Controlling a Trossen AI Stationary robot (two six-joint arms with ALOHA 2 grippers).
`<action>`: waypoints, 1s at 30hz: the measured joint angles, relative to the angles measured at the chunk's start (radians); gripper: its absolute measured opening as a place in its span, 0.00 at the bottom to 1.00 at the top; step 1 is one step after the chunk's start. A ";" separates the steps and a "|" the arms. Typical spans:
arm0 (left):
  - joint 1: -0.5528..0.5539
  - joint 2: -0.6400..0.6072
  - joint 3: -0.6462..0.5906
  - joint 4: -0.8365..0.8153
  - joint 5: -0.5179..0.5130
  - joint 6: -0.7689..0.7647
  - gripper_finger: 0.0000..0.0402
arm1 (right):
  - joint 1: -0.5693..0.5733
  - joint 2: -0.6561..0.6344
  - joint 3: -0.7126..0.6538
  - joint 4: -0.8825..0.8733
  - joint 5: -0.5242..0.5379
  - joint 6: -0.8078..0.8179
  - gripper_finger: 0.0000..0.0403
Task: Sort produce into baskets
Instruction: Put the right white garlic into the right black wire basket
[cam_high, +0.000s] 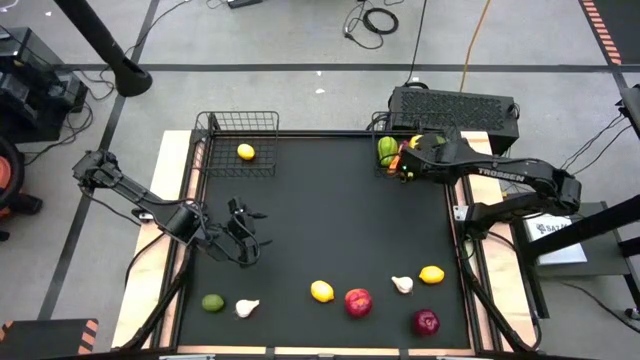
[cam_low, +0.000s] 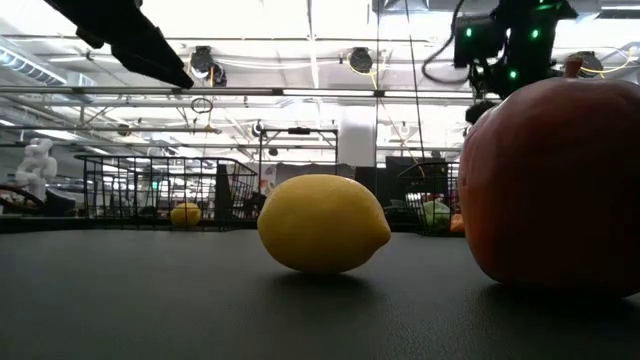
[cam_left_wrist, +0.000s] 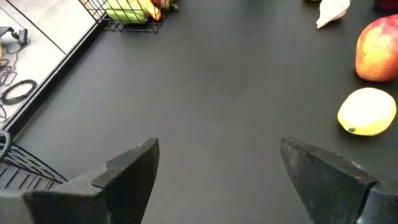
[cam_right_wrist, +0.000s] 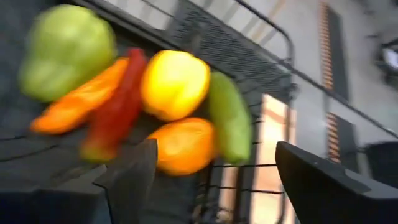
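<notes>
- Your right gripper (cam_high: 408, 160) hangs over the basket (cam_high: 383, 128) at the far right corner of the table (cam_high: 330, 220). Its fingers (cam_right_wrist: 134, 171) stand spread with nothing between them, which reads as a piece just let go into the pile.
- That basket holds only vegetables: a green pepper (cam_right_wrist: 65, 50), a carrot (cam_right_wrist: 78, 102), a red chili (cam_right_wrist: 118, 102), a yellow pepper (cam_right_wrist: 174, 84), an orange piece (cam_right_wrist: 183, 146) and a cucumber (cam_right_wrist: 230, 121). So you seem to be sorting vegetables here.
- The other basket (cam_high: 240, 125), at the far left corner, holds a single lemon (cam_high: 245, 152), so fruit appears to go there.
- Your left gripper (cam_high: 240, 240) waits low near the left edge, jaws wide and empty, facing the open middle of the table.
- Along the near edge these are not yet sorted: a lime (cam_high: 212, 302), a garlic (cam_high: 246, 308), a second lemon (cam_high: 322, 291), an apple (cam_high: 357, 301), another garlic (cam_high: 402, 285), a third lemon (cam_high: 431, 274) and a darker apple (cam_high: 425, 322).
- Only the right wrist view lets you name what lies in the far right basket; from overhead your arm covers most of it.
- Only the overhead view shows both baskets and the whole near-edge row together.
- The left wrist view shows a lemon (cam_left_wrist: 367, 112) and an apple (cam_left_wrist: 378, 40) lying ahead of the left fingers (cam_left_wrist: 134, 168), apart from them.
- The table-level view is mostly filled by a lemon (cam_low: 322, 222) and an apple (cam_low: 550, 185); the baskets are small behind them.
</notes>
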 joint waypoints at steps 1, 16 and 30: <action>0.000 0.000 0.000 0.000 0.000 -0.001 0.85 | 0.024 -0.006 0.010 0.002 -0.016 0.005 0.79; 0.000 0.065 0.000 0.041 0.004 0.007 0.85 | 0.580 -0.092 0.034 0.136 -0.085 0.183 0.79; 0.000 0.291 0.000 0.364 0.123 0.113 0.85 | 0.945 0.068 0.034 0.259 -0.445 0.223 0.79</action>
